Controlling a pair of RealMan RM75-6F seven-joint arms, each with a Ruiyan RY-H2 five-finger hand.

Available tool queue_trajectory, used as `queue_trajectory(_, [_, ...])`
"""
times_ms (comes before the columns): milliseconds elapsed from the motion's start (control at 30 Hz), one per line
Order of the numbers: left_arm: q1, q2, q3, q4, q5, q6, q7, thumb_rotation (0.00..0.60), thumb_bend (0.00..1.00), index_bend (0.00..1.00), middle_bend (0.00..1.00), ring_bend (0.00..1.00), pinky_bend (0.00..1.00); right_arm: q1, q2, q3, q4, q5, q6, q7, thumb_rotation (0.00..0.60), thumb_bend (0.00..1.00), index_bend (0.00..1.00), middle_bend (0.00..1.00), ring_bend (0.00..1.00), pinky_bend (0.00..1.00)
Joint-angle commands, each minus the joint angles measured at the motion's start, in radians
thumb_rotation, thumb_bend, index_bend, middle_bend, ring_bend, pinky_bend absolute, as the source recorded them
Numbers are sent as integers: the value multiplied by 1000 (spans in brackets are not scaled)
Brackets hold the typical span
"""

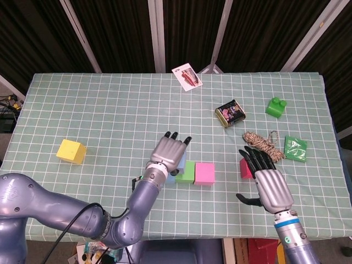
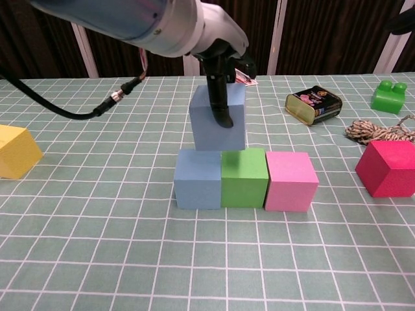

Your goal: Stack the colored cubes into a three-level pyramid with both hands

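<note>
Green-and-white checked cloth covers the tabletop (image 1: 110,104). Near the middle of its front half, three cubes sit in a touching row: a blue cube (image 2: 198,179), a green cube (image 2: 244,177) and a pink cube (image 2: 291,181).

My left robot hand (image 1: 169,152) is clamped on a second blue cube (image 2: 218,118), thumb on its front face, other fingers over its back. In the chest view this cube sits directly above the seam between the row's blue and green cubes, its bottom edge at their tops; I cannot tell whether it touches them. From the head view my hand hides it almost fully.

My right robot hand (image 1: 266,180) hangs toward the front right of the tabletop, fingers spread apart, holding nothing. A magenta cube (image 2: 390,168) stands partly hidden by its fingers in the head view, right of the pink cube with a gap between.

A yellow cube (image 1: 71,151) sits alone near the left edge.

Toward the far right lie a dark printed tin (image 1: 230,113), a coil of twine (image 1: 262,143), a green toy brick (image 1: 275,106) and a small green packet (image 1: 295,148). A printed card (image 1: 186,77) lies at the far edge, centre. Any lettering on the tin, card and packet is too small to read.
</note>
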Motion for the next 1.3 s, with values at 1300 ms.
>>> queue_trajectory(1300, [-210, -293, -127, 286, -104, 124, 180, 600, 397, 65, 535, 82, 100, -11, 31, 46, 5, 9, -1, 59, 600, 167, 0, 0, 0, 0])
